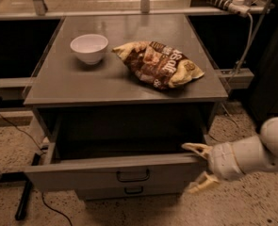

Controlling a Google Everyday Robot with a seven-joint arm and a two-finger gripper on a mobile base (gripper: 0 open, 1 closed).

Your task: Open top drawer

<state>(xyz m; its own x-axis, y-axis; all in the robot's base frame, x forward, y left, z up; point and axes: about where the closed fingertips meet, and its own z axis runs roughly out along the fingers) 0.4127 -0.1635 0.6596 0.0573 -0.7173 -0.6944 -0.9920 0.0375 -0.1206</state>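
The top drawer (82, 172) of the grey metal cabinet stands pulled out toward me, its dark tray showing and its small black loop handle (133, 175) at mid-front. My gripper (198, 167) is at the drawer's right front corner, open. One pale fingertip (194, 148) rests at the top edge of the drawer front, and the other fingertip (198, 187) hangs below and off to the right of it. The white arm reaches in from the right edge.
On the cabinet top (58, 84) stand a white bowl (89, 47) at left and a brown chip bag (159, 63) at right. A narrower drawer with a like handle (133, 190) sits below. A black stand leg and cable (24, 199) lie on the speckled floor at left.
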